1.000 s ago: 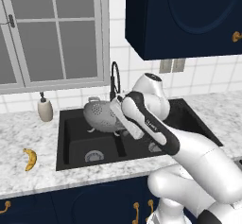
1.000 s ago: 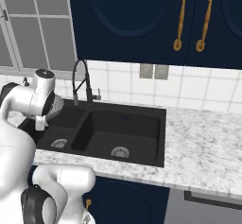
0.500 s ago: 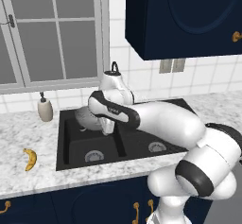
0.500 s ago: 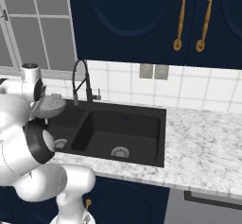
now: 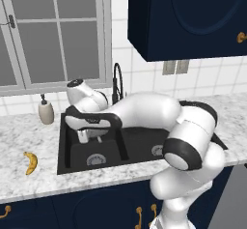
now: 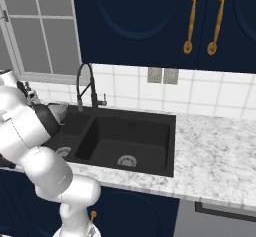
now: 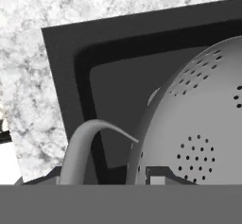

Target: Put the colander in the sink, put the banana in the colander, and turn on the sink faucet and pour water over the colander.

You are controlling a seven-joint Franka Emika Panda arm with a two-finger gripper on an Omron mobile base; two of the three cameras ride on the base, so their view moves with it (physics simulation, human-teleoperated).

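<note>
Over the left basin of the sink (image 5: 72, 148), the end effector (image 5: 89, 135) hangs low with the colander (image 7: 198, 128) at its tip. From the hand view, the colander's perforated silver-grey bowl looms large on the right, one loop handle (image 7: 87, 145) curving out beside it, with the black basin floor behind and below it. The fingertips are hidden at the bottom of that view, so I cannot tell for certain whether the jaws are clamped on the rim, though the colander sits right against them. In the right base view a sliver of the colander (image 6: 59, 110) peeks out behind the arm, above the sink's left basin. The sink faucet (image 6: 86, 87) stands upright at the back edge of the sink, between the two basins. On the marble table (image 5: 29, 184), the banana (image 5: 31, 162) lies well to the left of the sink, apart from everything else. A soap dispenser (image 5: 46, 111) stands near the window, behind the sink's left corner.
</note>
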